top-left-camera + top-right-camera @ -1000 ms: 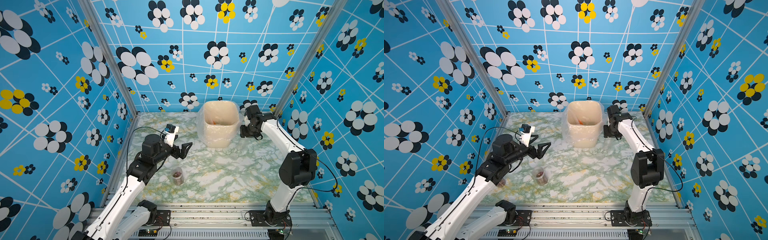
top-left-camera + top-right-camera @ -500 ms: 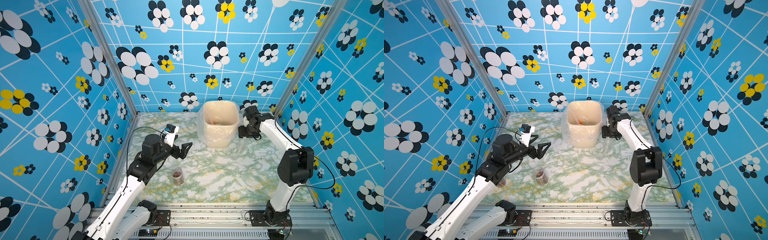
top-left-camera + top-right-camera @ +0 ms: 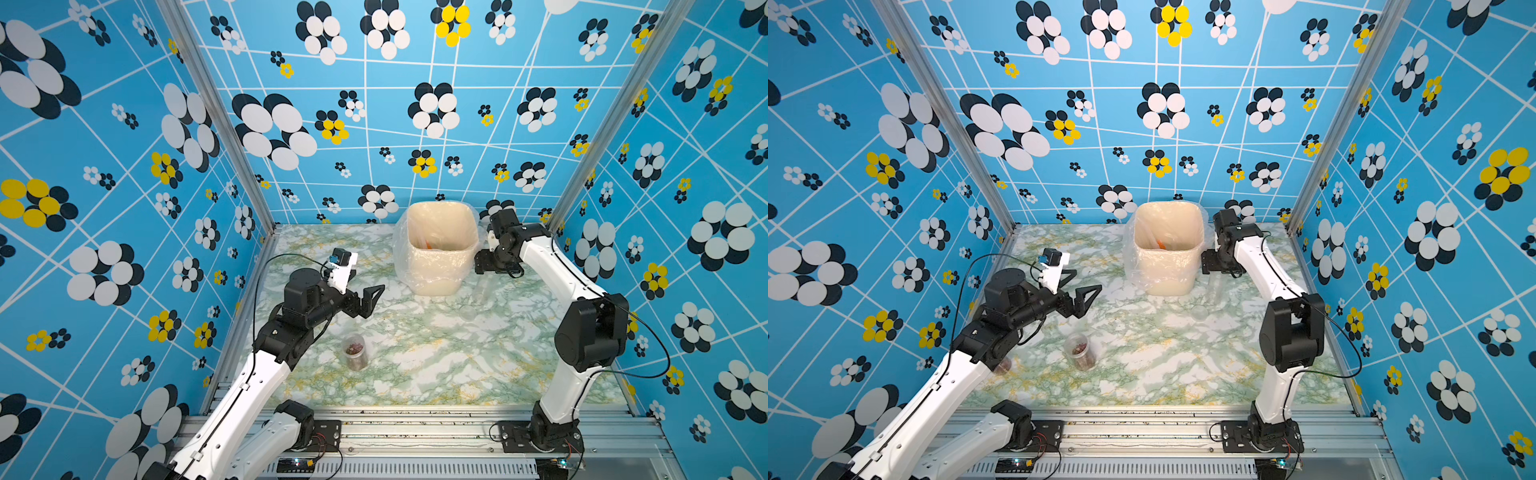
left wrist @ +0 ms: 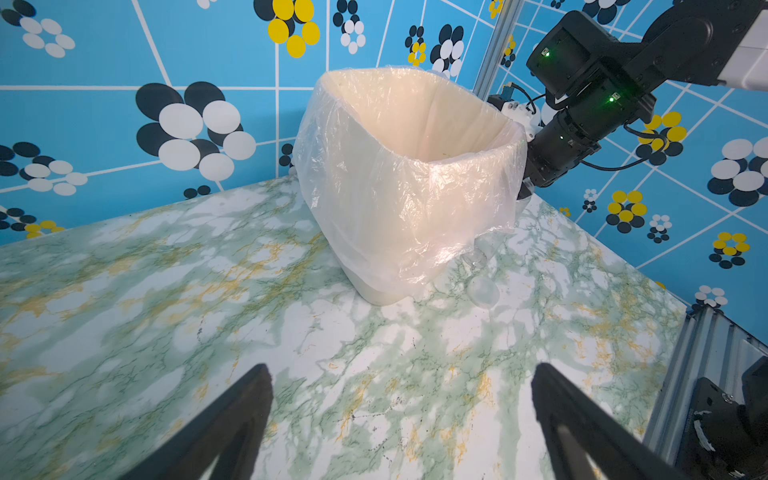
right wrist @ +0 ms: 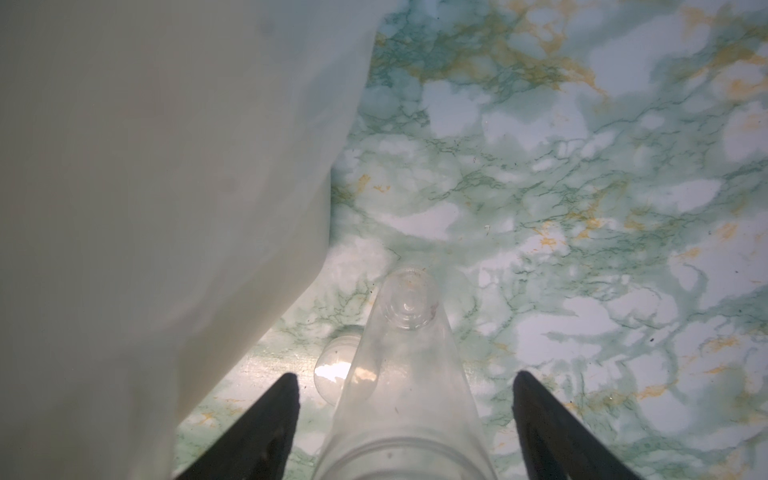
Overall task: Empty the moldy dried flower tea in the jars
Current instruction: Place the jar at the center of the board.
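right hand (image 5: 405, 376) wide, empty jar (image 5: 409, 324) between its fingers (image 5: 266, 428), gap each side, by bin (image 5: 145, 166) | left hand (image 4: 401, 368) wide, holding nothing, tea jar (image 3: 354, 352) on counter (image 3: 436, 374) near it

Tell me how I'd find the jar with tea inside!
Start at the big beige bin at the back of the marble table, then come toward the front, near the left arm. There stands a small clear jar; unlike the empty jar beside the bin, it holds reddish-brown tea bits.

Marble tbl (image 3: 436, 374): lined bin (image 3: 440, 266) at rear; tea jar (image 3: 355, 353) front-L; empty jar (image 5: 407, 374) + lid (image 3: 467, 312) nr bin.
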Controlling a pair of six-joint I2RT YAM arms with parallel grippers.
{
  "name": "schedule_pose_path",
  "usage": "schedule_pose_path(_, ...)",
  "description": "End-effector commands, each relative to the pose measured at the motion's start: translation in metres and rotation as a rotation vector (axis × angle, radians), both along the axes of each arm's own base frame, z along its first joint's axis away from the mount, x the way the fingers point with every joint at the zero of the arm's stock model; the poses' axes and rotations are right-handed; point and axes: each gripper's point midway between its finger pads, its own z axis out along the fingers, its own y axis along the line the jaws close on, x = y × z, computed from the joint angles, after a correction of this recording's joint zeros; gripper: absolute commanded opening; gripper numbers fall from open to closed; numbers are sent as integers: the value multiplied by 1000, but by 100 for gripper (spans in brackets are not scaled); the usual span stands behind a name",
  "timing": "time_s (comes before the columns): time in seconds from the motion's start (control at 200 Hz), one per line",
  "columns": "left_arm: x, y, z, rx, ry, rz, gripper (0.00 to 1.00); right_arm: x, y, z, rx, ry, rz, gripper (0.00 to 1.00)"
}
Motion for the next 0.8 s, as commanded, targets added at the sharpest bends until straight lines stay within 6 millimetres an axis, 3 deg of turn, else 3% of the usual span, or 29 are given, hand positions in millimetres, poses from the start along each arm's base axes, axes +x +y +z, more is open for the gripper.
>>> schedule_pose_path(0.0, -3, -1, 1, -2, -12, -8, 99, -11, -3, 29, 2, -42, 18, 84)
schedule_pose_path(0.375, -3, -1, 1, -7, -9, -9, 100, -44, -12, 72, 4, -150, 33, 84)
schedule_pose_path(0.42, -3, -1, 1, -8, -9, -8, 99, -53, -13, 65, 2, -138, 39, 85)
schedule_pose_path(0.53, -3, -1, 0, -16, 0, -4, 99, -65, -13, 84, 28, -204, 42, 85)
schedule_pose_path(0.66, -2, -1, -1, -33, 36, 5, 100, -80, 2, 113, 147, -303, 74, 87)
schedule_pose_path(0.795, 2, 5, -14, -24, 118, 60, 99, -95, 39, 151, 364, -454, 187, 89)
